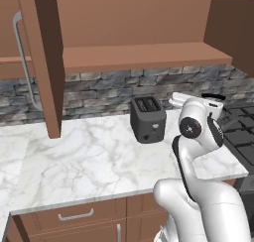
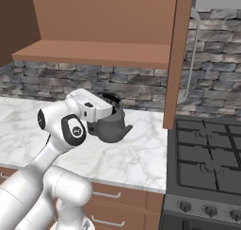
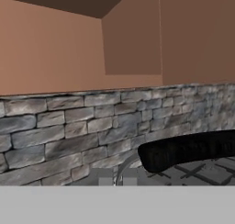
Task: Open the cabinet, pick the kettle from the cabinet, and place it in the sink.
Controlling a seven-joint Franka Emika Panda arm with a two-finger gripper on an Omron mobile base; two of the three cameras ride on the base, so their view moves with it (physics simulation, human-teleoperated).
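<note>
Gripper [image 2: 112, 103] is clamped on the kettle's black arched handle, so the kettle [image 2: 111, 125] hangs above the marble counter [image 2: 141, 153], out below the cabinet [image 2: 103, 17] with its doors swung open. Right-hand door [image 2: 178, 59] edge hangs just right of the kettle, stove [image 2: 207, 158] past it. Toaster [image 1: 148, 119] stands left of the arm, with bare marble further left. Stone wall [image 3: 69, 126] is close behind.

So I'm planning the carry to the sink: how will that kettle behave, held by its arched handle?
The kettle looks rigid metal, so it probably won't flex. It hangs below the gripper by its black handle, so it may swing like a pendulum. Its spout sticks out to one side, likely tilting it slightly.
</note>
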